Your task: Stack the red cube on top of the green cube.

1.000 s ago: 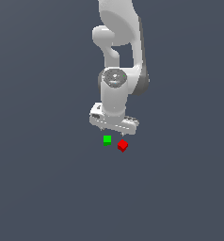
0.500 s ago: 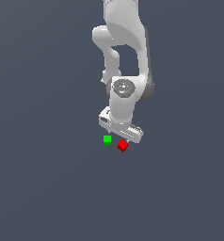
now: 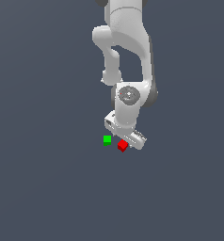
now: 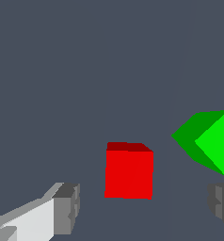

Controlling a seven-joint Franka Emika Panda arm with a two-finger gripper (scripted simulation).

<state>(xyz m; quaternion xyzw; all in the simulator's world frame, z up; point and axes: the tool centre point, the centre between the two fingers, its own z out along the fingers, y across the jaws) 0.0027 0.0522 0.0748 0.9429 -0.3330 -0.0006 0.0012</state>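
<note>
The red cube (image 3: 123, 146) rests on the dark floor, partly covered by the white hand above it. The green cube (image 3: 107, 140) sits just to the exterior view's left of it, a small gap between them. In the wrist view the red cube (image 4: 129, 171) lies between the two grey fingertips (image 4: 67, 208), and the green cube (image 4: 208, 146) stands off to one side near the other fingertip. My gripper (image 4: 144, 204) is open, with space on both sides of the red cube. In the exterior view the gripper (image 3: 124, 141) hangs right over the red cube.
The white arm (image 3: 128, 56) rises from the hand towards the top of the exterior view. The flat dark grey floor (image 3: 48, 188) spreads all round the cubes.
The arm has lowered and the hand has turned, coming down over the red cube. Neither cube has moved.
</note>
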